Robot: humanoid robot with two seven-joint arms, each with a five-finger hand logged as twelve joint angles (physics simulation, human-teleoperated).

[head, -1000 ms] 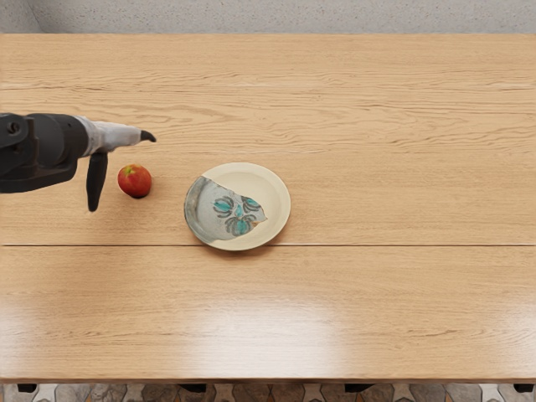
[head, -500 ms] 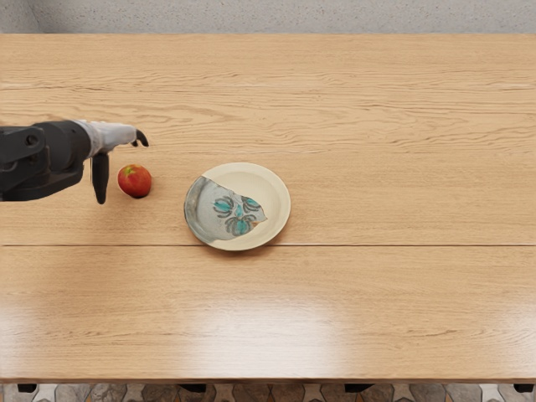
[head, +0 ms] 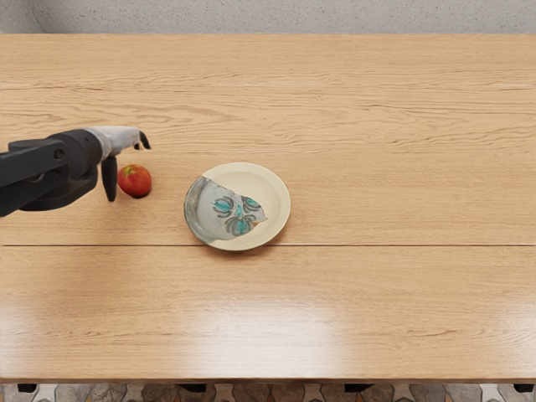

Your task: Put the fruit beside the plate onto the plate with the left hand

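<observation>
My left hand hangs open, empty, one finger dropped beside the apple to flank it for a grasp. Apple on table, near plate, not on it.

We see the left hand nearer the apple than a second ago. The fruit now sits just beside its dark hanging finger, where a gap showed before. The upper fingertip, earlier stretched straight, now curls downward, and the forearm behind the hand slants lower.
</observation>
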